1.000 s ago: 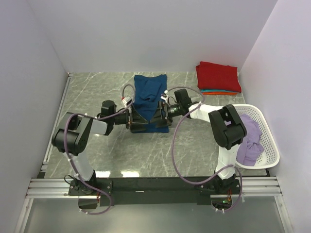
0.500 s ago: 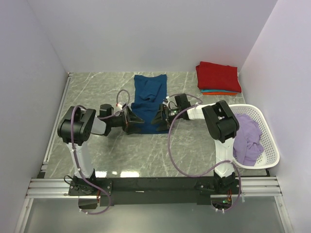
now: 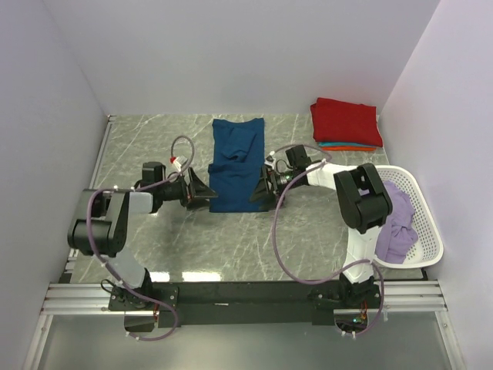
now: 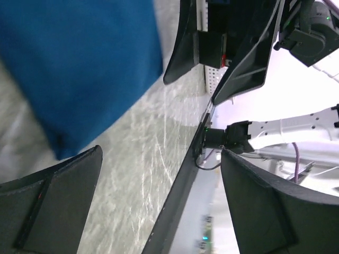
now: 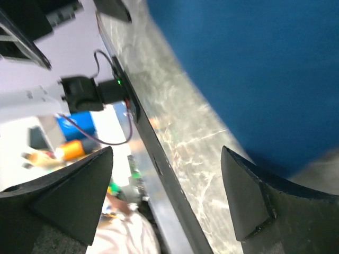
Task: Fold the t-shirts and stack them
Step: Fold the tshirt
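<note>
A dark blue t-shirt (image 3: pixel 237 162) lies on the marble table (image 3: pixel 154 146) as a long narrow strip, a few wrinkles near its middle. My left gripper (image 3: pixel 202 190) lies low at the left side of the shirt's near end. My right gripper (image 3: pixel 259 190) mirrors it on the right side. Both stand open with nothing between their fingers. In the left wrist view the blue t-shirt (image 4: pixel 79 63) fills the upper left, beyond the left gripper (image 4: pixel 164 201). In the right wrist view the blue t-shirt (image 5: pixel 254 69) fills the upper right, just past the right gripper (image 5: pixel 164 203).
A folded red shirt (image 3: pixel 347 122) tops a small stack at the back right, with orange and teal edges showing beneath. A white basket (image 3: pixel 393 169) holding purple shirts (image 3: pixel 397 220) stands at the right edge. Side walls enclose the table.
Both grippers have drawn outward at the shirt's near end, the left one to the left, the right one slightly right. The shirt's near end now lies flat and mostly uncovered.
</note>
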You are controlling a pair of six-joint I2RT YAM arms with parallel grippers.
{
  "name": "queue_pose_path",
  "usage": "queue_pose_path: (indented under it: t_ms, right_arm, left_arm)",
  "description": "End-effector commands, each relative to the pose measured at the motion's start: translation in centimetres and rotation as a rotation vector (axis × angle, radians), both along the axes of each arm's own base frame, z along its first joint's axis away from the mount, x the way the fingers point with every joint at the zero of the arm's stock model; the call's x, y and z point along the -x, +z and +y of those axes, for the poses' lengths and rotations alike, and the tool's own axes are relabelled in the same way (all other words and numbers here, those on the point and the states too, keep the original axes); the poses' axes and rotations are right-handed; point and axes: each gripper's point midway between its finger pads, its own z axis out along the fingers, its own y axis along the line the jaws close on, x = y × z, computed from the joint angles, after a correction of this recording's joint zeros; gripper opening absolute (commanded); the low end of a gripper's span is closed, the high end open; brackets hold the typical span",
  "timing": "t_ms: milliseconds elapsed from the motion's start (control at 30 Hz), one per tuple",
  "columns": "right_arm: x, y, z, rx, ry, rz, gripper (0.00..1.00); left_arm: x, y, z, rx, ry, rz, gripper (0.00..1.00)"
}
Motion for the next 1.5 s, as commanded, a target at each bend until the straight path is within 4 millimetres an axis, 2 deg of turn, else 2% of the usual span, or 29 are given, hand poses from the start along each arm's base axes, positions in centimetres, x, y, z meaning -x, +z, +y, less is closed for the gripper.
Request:
queue_pose_path:
  t_ms: [0, 33, 67, 100, 167, 233, 267, 333, 367, 433, 467, 500, 667, 767, 833, 967, 1000, 1033, 1067, 1100, 1133, 1167, 1200, 1233, 1267, 1333, 1400, 1433, 1467]
  right_arm:
    - [-0.7, 3.4, 0.2, 0.0, 0.06, -0.217, 0.86]
    - [-1.0, 3.2, 0.0, 0.026, 0.06, -0.207, 0.84]
    - [-2.9, 4.1, 0.0, 0.03, 0.05, -0.257, 0.8]
    - [-3.8, 3.3, -0.1, 0.049, 0.039, -0.252, 0.79]
    - [-6.4, 4.2, 0.2, 0.038, 0.007, -0.299, 0.7]
    - [-8.4, 3.9, 0.9, 0.023, -0.028, -0.294, 0.64]
    - [-9.6, 4.5, 1.3, 0.009, -0.043, -0.315, 0.6]
    - [-11.6, 3.9, 1.8, -0.004, -0.086, -0.312, 0.56]
    - [-12.6, 4.0, 2.0, -0.013, -0.101, -0.322, 0.53]
    - [-14.3, 2.7, 1.9, -0.019, -0.149, -0.295, 0.51]
    - [-15.0, 2.5, 1.9, -0.025, -0.164, -0.29, 0.47]
    - [-15.3, 1.1, 1.7, -0.021, -0.185, -0.239, 0.46]
    - [-18.6, -2.1, -0.6, 0.003, -0.304, -0.165, 0.37]
    - [-19.6, -3.5, -3.0, 0.056, -0.39, -0.137, 0.36]
    - [-19.1, -4.3, -4.5, 0.117, -0.432, -0.115, 0.36]
    - [-17.6, -1.7, -5.7, 0.138, -0.387, -0.17, 0.36]
    - [-16.7, 0.3, -5.6, 0.119, -0.356, -0.19, 0.36]
    - [-15.7, 0.9, -5.7, 0.115, -0.334, -0.205, 0.38]
    - [-15.1, 3.2, -5.8, 0.105, -0.289, -0.312, 0.39]
    - [-13.8, 3.5, -5.8, 0.124, -0.255, -0.323, 0.4]
    - [-13.0, 4.7, -6.1, 0.143, -0.191, -0.437, 0.42]
    - [-12.3, 3.9, -6.3, 0.175, -0.151, -0.452, 0.43]
    - [-10.4, 4.5, -6.1, 0.211, -0.092, -0.458, 0.44]
    - [-10.3, 4.1, -6.8, 0.293, -0.066, -0.5, 0.45]
    - [-9.8, 4.0, -7.2, 0.339, 0.008, -0.584, 0.45]
    - [-8.1, 3.1, -7.3, 0.421, 0.076, -0.59, 0.45]
    - [-7.3, 2.2, -7.7, 0.488, 0.107, -0.584, 0.45]
    - [-6.3, 1.6, -7.5, 0.5, 0.126, -0.553, 0.45]
    - [-5.8, 1.0, -7.5, 0.512, 0.118, -0.513, 0.45]
  left_arm:
    - [-1.9, 3.6, 0.0, -0.022, -0.017, -0.204, 0.99]
    - [-2.8, 4.1, 0.0, -0.028, -0.013, -0.228, 0.99]
    - [-3.7, 3.9, 0.0, -0.035, -0.012, -0.231, 0.96]
    - [-5.4, 5.3, -0.2, -0.029, -0.006, -0.274, 0.93]
    - [-7.0, 5.1, -0.6, 0.0, 0.014, -0.238, 0.82]
    - [-9.1, 6.0, -1.2, 0.021, 0.025, -0.282, 0.77]
    - [-9.7, 4.8, -1.5, 0.035, 0.033, -0.221, 0.73]
    - [-11.7, 5.1, -2.0, 0.055, 0.051, -0.248, 0.7]
    - [-12.3, 3.6, -2.2, 0.075, 0.065, -0.187, 0.68]
    - [-13.9, 3.6, -2.4, 0.1, 0.083, -0.204, 0.65]
    - [-14.7, 2.5, -2.6, 0.12, 0.093, -0.159, 0.62]
    - [-15.1, 2.3, -2.7, 0.13, 0.098, -0.153, 0.62]
    - [-18.1, 0.8, -2.0, 0.162, 0.19, -0.14, 0.59]
    - [-18.6, 1.2, -0.9, 0.206, 0.237, -0.135, 0.6]
    - [-18.7, 1.5, 0.2, 0.215, 0.261, -0.129, 0.6]
    - [-17.6, 4.3, 2.4, 0.204, 0.267, -0.184, 0.64]
    - [-17.1, 4.3, 3.5, 0.183, 0.262, -0.166, 0.64]
    - [-16.6, 4.8, 3.8, 0.152, 0.247, -0.188, 0.65]
    - [-15.8, 6.3, 4.1, 0.066, 0.195, -0.336, 0.65]
    - [-14.2, 4.8, 4.1, -0.005, 0.158, -0.255, 0.65]
    - [-13.5, 6.1, 4.4, -0.14, 0.072, -0.483, 0.66]
    - [-12.5, 6.0, 4.4, -0.21, 0.016, -0.549, 0.66]
    - [-11.0, 5.6, 3.4, -0.27, -0.067, -0.614, 0.66]
    - [-8.7, 4.9, 3.8, -0.372, -0.124, -0.606, 0.66]
    - [-7.6, 3.9, 4.1, -0.458, -0.219, -0.743, 0.66]
    - [-5.1, 3.9, 4.3, -0.558, -0.338, -0.883, 0.64]
    - [-2.7, 2.5, 3.9, -0.613, -0.428, -0.94, 0.64]
    - [-1.9, 3.0, 3.7, -0.636, -0.456, -1.006, 0.63]
    - [-1.1, 1.6, 4.1, -0.692, -0.505, -1.048, 0.62]
